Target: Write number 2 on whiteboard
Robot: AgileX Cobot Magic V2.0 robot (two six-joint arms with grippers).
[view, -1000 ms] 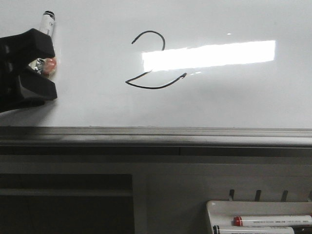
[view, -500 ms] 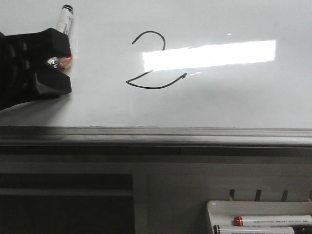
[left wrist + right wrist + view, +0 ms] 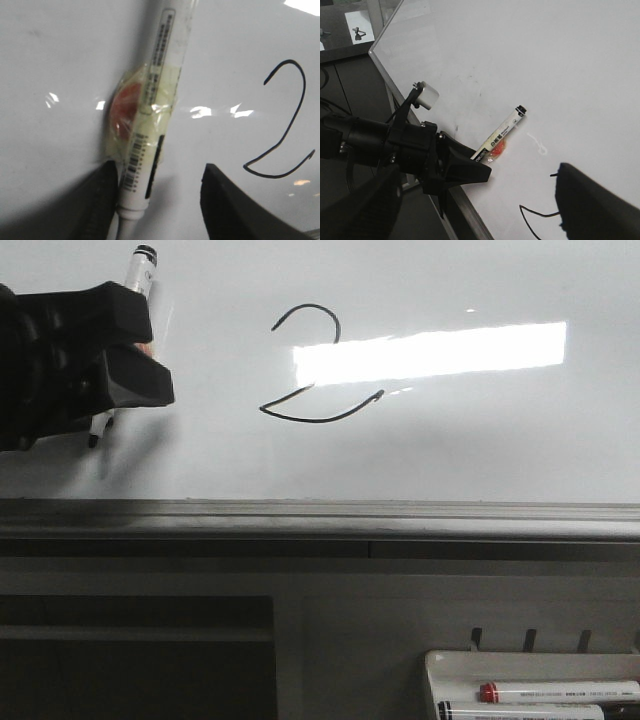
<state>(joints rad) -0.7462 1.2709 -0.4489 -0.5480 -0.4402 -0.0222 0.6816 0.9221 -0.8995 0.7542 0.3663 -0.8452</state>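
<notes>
Upper left of the front view: left claw, black, with a white marker running between its two fingers, capped black end poking out above, dark tip showing below. Left wrist view shows the marker lying against one finger with a clear gap to the other, so the claw reads as parted or barely closing; whether it has real pressure on the barrel I cannot tell. An orange-red blob under clear tape is strapped to the barrel mid-length. Number 2 sits centre-left on the whiteboard, hooked top, long curved base, partly washed out by the bright light reflection; stroke looks complete, so the writing itself appears done. Handling judgement: marker is light, stiff, smooth plastic, likely to roll or slip on the glossy board; best taken across the barrel just beside the taped lump, which should stop it sliding through the fingers. Ink is fresh and will smear if brushed; board is rigid, slick, offers no grip. Right claw fills the lower edge of its own view, fingers spread wide, holding nothing. Lower right of the front view: white tray with spare markers.
</notes>
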